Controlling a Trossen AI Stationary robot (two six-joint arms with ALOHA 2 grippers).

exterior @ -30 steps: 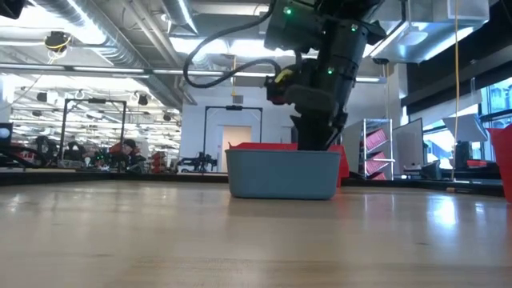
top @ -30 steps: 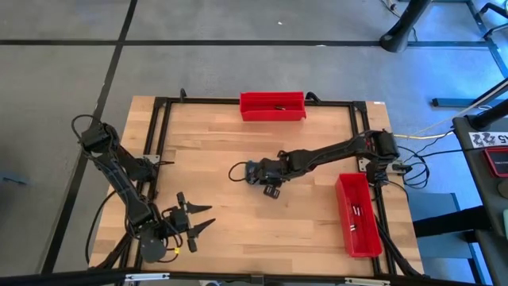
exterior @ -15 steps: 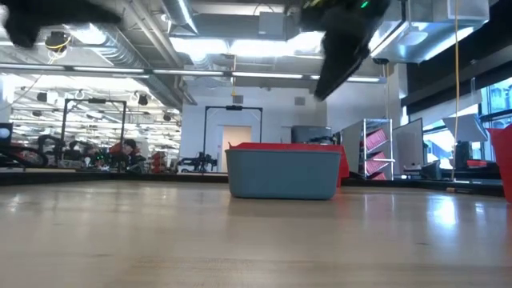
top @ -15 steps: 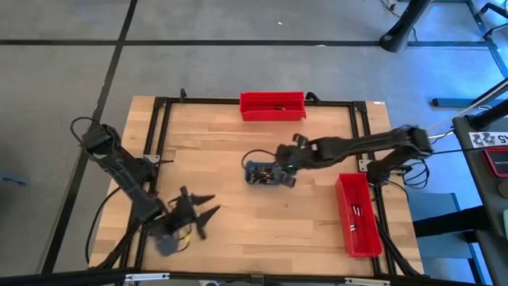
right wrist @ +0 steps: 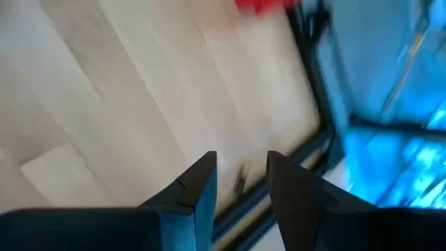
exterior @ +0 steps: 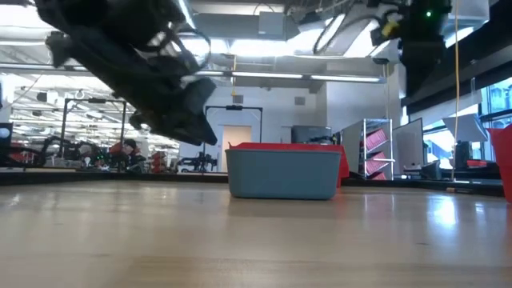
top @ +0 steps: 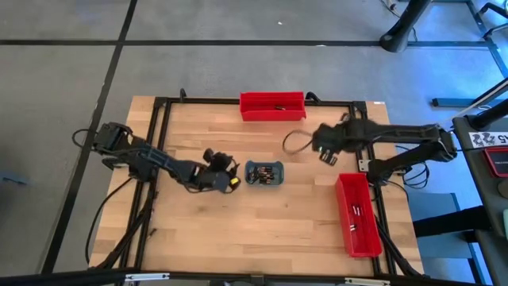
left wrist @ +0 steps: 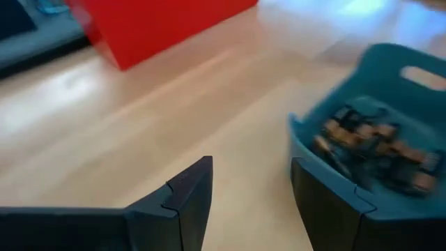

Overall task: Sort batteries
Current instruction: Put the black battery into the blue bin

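Note:
The batteries [top: 267, 172] [left wrist: 369, 143] are small dark and coppery cylinders heaped in a grey-blue tray [top: 249, 173] [exterior: 280, 176] [left wrist: 390, 59] that rests mid-table. My left gripper [top: 228, 173] [left wrist: 251, 171] [exterior: 200, 128] is open. It hovers above the wood just left of the tray and points toward it, one finger [left wrist: 324, 202] showing in front of the tray's near corner. My right gripper [top: 321, 152] [right wrist: 240, 162] is open by a narrow gap. It stands high, to the right of the tray, looking down on the table's edge rail.
A red bin [top: 273, 113] [left wrist: 160, 24] stands at the far edge with a battery in it. A second red bin [top: 348, 226] lies along the right edge and holds a few. A black frame rail [top: 159, 143] [right wrist: 306, 146] borders the tabletop. Bare wood spreads toward the near edge.
My left gripper has swung from the near-left corner up and across toward the tray. My right gripper has lifted from the tray and drawn back toward the table's right and far side. The tray has stayed where it was.

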